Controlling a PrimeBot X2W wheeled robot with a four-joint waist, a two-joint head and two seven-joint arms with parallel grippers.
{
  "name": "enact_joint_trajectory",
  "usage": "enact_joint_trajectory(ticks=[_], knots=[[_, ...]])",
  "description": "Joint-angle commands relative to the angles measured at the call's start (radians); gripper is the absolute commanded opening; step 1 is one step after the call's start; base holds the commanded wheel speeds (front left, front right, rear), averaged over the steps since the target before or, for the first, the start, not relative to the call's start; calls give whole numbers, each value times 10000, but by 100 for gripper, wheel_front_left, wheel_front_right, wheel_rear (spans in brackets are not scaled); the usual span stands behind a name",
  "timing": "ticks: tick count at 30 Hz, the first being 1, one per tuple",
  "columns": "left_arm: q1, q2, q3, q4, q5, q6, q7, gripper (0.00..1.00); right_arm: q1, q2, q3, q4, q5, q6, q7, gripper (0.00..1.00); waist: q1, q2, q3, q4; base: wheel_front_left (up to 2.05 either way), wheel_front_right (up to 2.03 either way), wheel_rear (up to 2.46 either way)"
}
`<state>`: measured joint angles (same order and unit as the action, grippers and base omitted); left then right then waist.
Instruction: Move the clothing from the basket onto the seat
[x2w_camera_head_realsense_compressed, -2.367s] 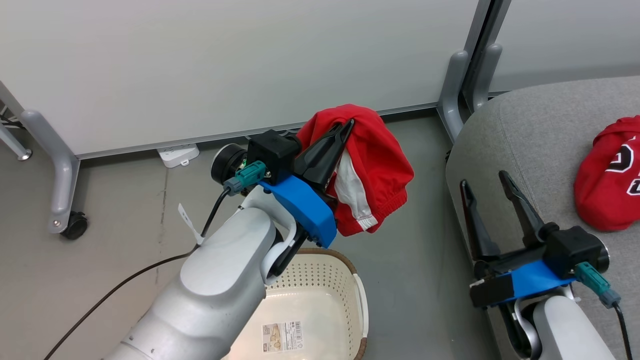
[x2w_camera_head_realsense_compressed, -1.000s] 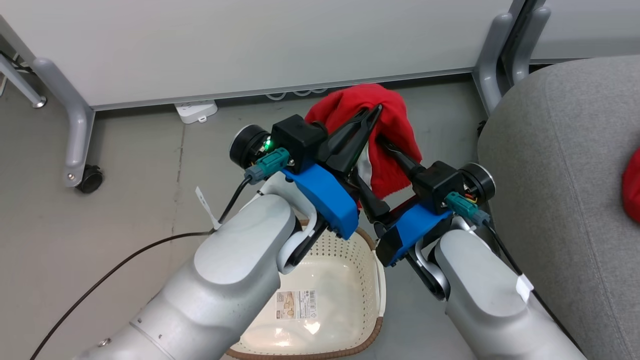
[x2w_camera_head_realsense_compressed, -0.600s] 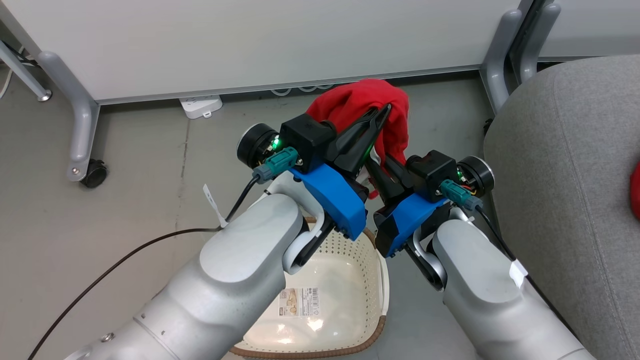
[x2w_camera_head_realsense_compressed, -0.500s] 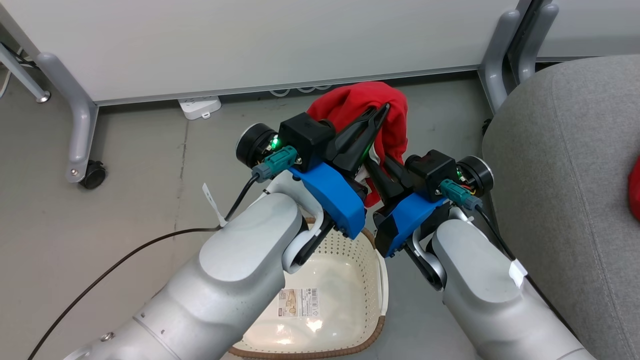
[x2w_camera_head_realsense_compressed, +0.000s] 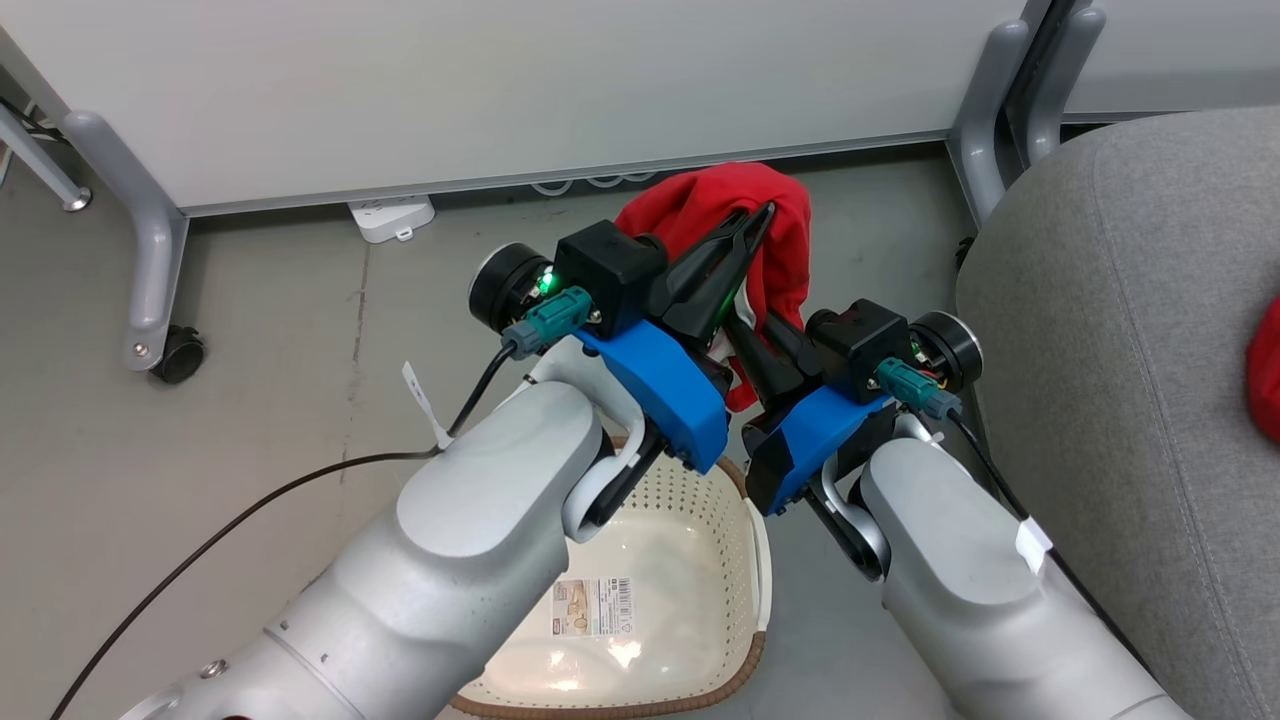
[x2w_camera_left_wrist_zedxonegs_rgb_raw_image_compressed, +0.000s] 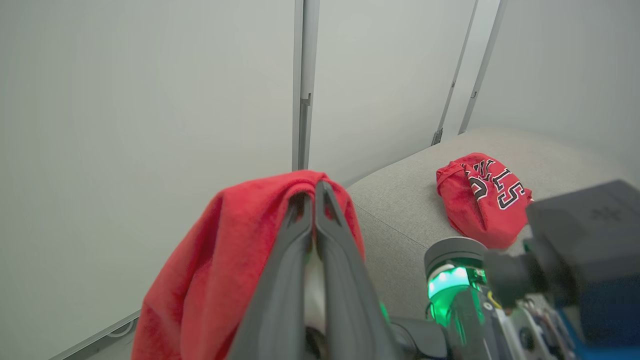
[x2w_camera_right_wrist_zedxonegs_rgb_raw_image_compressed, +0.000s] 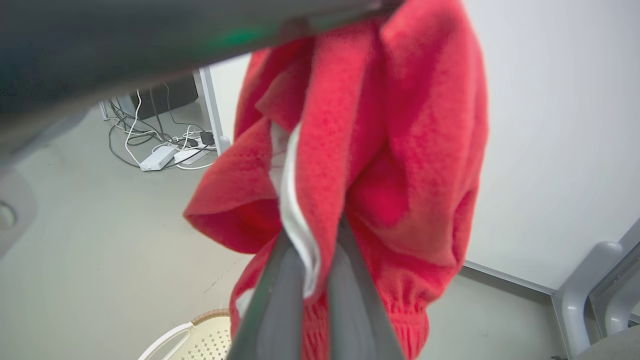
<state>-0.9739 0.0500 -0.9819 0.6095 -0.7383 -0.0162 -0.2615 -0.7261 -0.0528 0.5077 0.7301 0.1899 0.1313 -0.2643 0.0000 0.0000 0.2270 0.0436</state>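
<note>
A red garment (x2w_camera_head_realsense_compressed: 700, 200) of soft, fleecy cloth is held up in the air by both claws, above the floor (x2w_camera_head_realsense_compressed: 250, 330) and beyond the far end of the basket (x2w_camera_head_realsense_compressed: 745, 670). It is draped in loose folds over the tips of the left claw (x2w_camera_head_realsense_compressed: 762, 215), whose two long dark fingers are pressed together. In the left wrist view only a thin slit is left between them, with pale cloth caught in it. The right claw (x2w_camera_head_realsense_compressed: 765, 335) is thrust into the lower part of the same garment from the other side. In the right wrist view its fingers are seen nearly closed, with a strip of smooth white trim and a red fold pinched between them. A gathered, elastic-looking hem hangs just past those fingers.

The basket is seen below the forearms, a cream perforated plastic tub with a brown woven-look rim and a printed label on its bottom.

The seat (x2w_camera_head_realsense_compressed: 1120, 300), rounded and covered in grey woven fabric with a stitched seam, stands to the right. A lettered garment (x2w_camera_left_wrist_zedxonegs_rgb_raw_image_compressed: 480, 195), red with black-and-white numerals, lies bunched on it, well apart from the claws.
</note>
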Motion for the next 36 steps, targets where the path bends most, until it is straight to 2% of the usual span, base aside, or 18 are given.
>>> enact_joint_trajectory(ticks=[1, 3, 4, 5, 21, 27, 36], knots=[[-115, 13, 15, -5, 0, 13, -49, 0, -114, 42, 13, -20, 49, -11, -1, 0, 0, 0, 8, -1, 0, 0, 0], [-118, 14, 51, -3, 19, 49, -49, 0, -142, 42, 20, -21, 46, -11, -1, 0, 0, 0, 20, -4, 0, 0, 0], [-119, 13, 71, -12, 30, 62, -50, 40, -158, 42, 23, -22, 49, -11, -1, 0, 0, 0, 26, -4, 0, 0, 0], [-134, 13, 99, -33, 77, 95, -50, 100, -169, 43, 21, -21, 55, -11, -1, 0, 0, 0, 32, -3, 0, 0, 0], [-161, 14, 257, 34, 297, 196, -49, 100, -340, 37, -274, -59, -20, -11, -3, 0, 0, 0, 220, -186, 0, 0, 0], [-258, 26, 336, 154, 441, 160, -49, 100, -364, -70, -603, -275, -55, -11, -2, 0, 0, 0, 479, -642, 0, 0, 0], [-397, 52, 282, 300, 657, 77, -48, 100, -138, -397, -1447, -871, -85, -11, -2, 0, 0, 0, 862, -1742, 0, 0, 0]])
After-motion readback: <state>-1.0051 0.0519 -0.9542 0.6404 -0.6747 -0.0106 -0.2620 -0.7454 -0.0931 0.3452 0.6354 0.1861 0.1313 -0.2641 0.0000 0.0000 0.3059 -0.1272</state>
